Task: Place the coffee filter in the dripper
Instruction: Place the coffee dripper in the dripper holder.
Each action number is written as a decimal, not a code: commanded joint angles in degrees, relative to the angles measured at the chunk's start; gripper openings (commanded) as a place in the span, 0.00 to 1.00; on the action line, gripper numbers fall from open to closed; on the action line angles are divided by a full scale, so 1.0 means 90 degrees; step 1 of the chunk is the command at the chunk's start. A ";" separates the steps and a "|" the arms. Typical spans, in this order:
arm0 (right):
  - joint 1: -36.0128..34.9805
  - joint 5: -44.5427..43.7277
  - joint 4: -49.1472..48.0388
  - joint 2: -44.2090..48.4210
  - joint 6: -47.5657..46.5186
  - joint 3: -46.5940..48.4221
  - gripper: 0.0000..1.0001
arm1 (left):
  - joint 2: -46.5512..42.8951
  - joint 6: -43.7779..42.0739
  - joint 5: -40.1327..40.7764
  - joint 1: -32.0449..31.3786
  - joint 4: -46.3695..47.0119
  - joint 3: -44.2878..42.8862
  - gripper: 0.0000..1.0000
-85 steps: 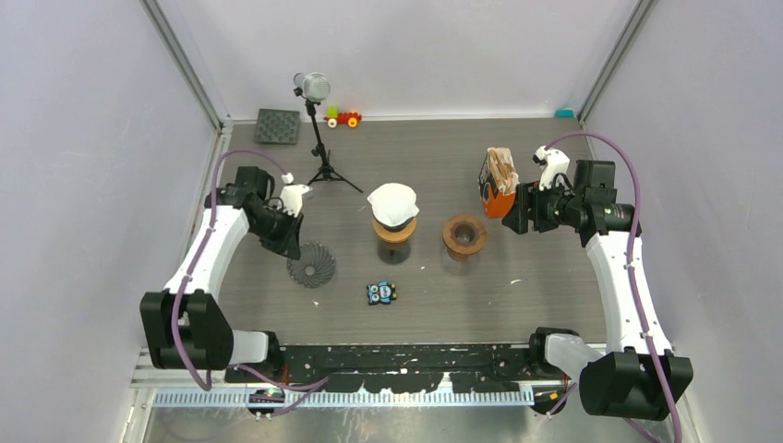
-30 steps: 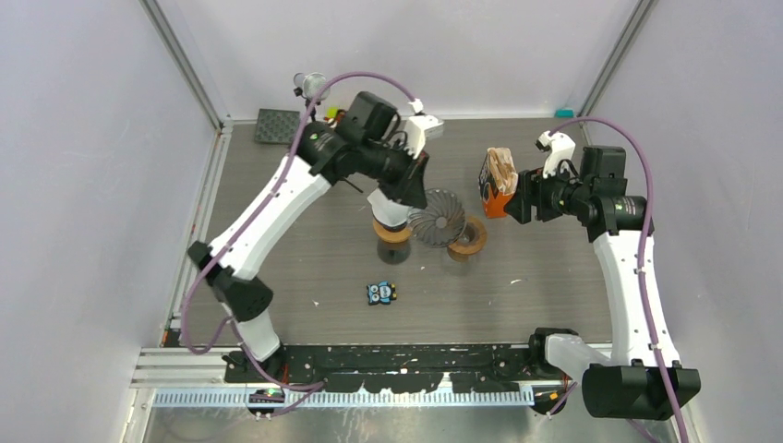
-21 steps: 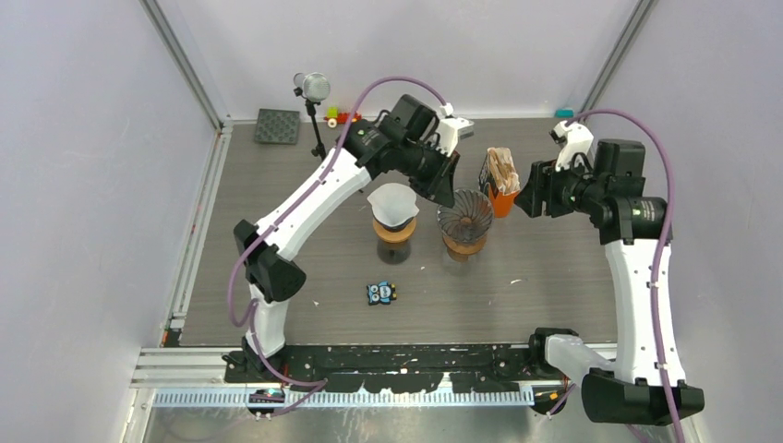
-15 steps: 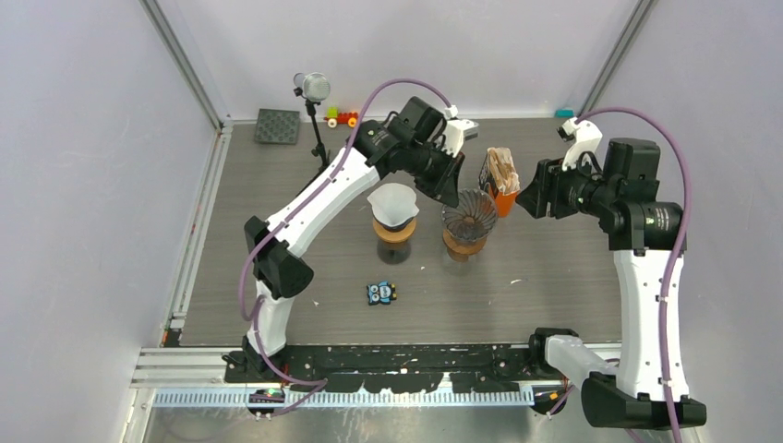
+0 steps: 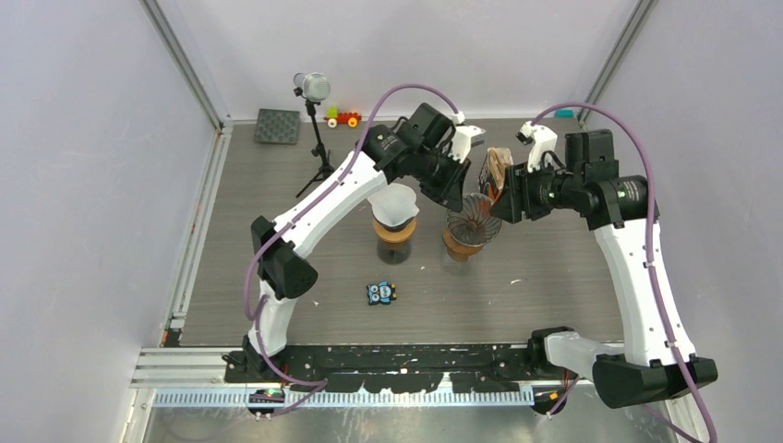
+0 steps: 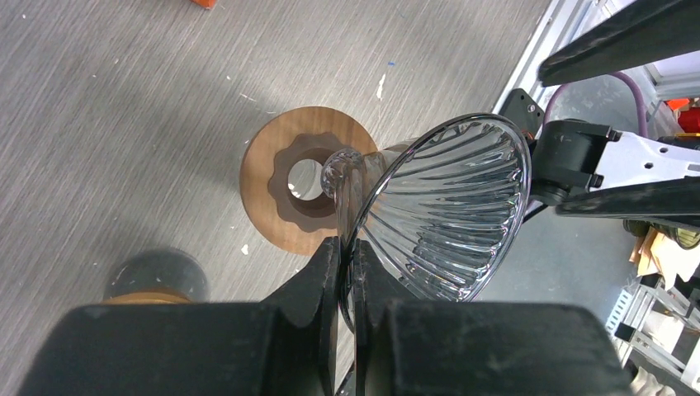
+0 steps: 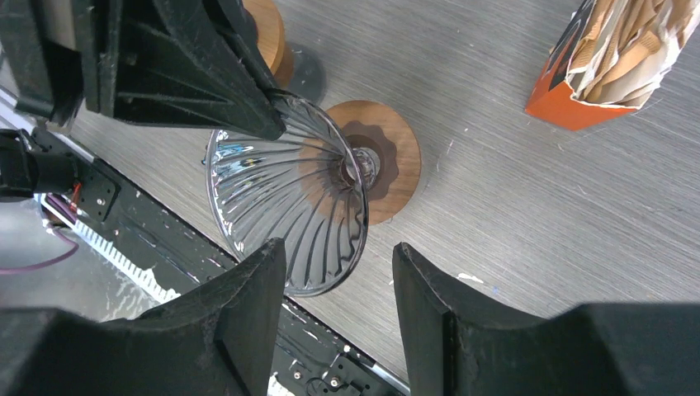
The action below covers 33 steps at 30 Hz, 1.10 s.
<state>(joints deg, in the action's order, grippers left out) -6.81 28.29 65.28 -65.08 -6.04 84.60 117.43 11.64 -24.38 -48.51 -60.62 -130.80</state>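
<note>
I am pinching the rim of the glass dripper with my left claw, its fingers pressed nearly together on the thin glass edge. The dripper is hanging tilted, with its narrow neck over the hole of the wooden ring at the centre of the left wrist view. My right claw is hovering spread and gripping nothing, its fingers framing the lower edge of the right wrist view below the dripper.

To do this step well, I am judging that the cone needs bringing upright, so the neck is dropping straight into the ring's hole and not catching on its scalloped edge. The pinch is on one side of the rim only, so slow wrist turns seem wise. My right claw could be steadying the far rim.

The glass dripper is holding nothing; no filter is in it yet. The brown paper filters are standing upright in the orange holder at the upper right of the right wrist view, just beyond the ring. In the middle of the overhead view, a white cone is sitting in another wooden stand; it looks like a paper liner, though I cannot tell for sure.
</note>
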 commanded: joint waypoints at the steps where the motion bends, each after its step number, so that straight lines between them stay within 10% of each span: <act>1: -0.0196 -0.0215 -0.0030 -0.0181 0.0049 -0.0019 0.55 | -0.0180 0.0009 0.0030 -0.0088 0.0300 -0.0165 0.00; 24: -0.0508 -0.0342 -0.0396 -0.0873 -0.0012 -0.0398 0.04 | -0.0315 -0.0020 0.0178 -0.0098 0.0302 0.0283 0.00; 33: -0.0513 -0.0315 -0.0469 -0.0982 -0.0002 -0.0508 0.01 | -0.0252 -0.0078 0.0144 -0.0098 0.0221 0.0260 0.00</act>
<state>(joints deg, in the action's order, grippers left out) -11.11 25.36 63.02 -73.21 -5.98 80.75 117.43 10.61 -21.80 -49.15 -60.49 -127.90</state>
